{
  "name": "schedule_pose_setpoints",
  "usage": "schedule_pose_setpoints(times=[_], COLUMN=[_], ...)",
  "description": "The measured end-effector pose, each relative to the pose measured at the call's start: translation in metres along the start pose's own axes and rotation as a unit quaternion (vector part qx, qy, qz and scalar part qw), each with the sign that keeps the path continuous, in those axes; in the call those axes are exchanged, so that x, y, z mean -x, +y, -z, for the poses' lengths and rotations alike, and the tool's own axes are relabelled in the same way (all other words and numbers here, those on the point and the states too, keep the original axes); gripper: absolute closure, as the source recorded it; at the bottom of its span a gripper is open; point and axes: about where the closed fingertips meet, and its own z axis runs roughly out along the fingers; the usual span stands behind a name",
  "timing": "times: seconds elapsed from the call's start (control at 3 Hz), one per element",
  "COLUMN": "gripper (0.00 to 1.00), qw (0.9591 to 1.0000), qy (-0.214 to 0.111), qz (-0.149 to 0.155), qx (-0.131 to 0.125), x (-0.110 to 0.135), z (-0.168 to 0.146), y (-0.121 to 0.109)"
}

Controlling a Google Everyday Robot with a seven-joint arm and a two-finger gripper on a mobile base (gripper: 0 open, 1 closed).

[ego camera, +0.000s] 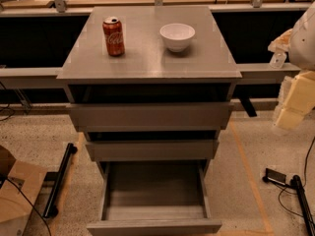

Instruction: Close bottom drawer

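The bottom drawer of the grey cabinet is pulled far out toward me. Its plain flat front sits at the lower edge of the view and its grey box interior looks empty. The middle drawer front and the top drawer front above it stand only slightly out. My gripper, cream-coloured on a white arm, hangs at the right edge of the view. It is to the right of the cabinet at about top-drawer height, well above and away from the bottom drawer, touching nothing.
A red cola can and a white bowl stand on the cabinet top. A cardboard box and a black bar lie on the floor to the left. Cables and a black device lie to the right.
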Motion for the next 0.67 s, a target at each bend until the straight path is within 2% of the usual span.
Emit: schedule_pose_setpoints(times=[0.33, 0.67], gripper=[0.00, 0.18], qw=[1.0000, 0.9999], qy=[0.000, 0.006], qz=[0.000, 0.004], qx=[0.000, 0.010], x=[0.000, -0.002], z=[0.000, -0.018], y=[0.000, 0.003])
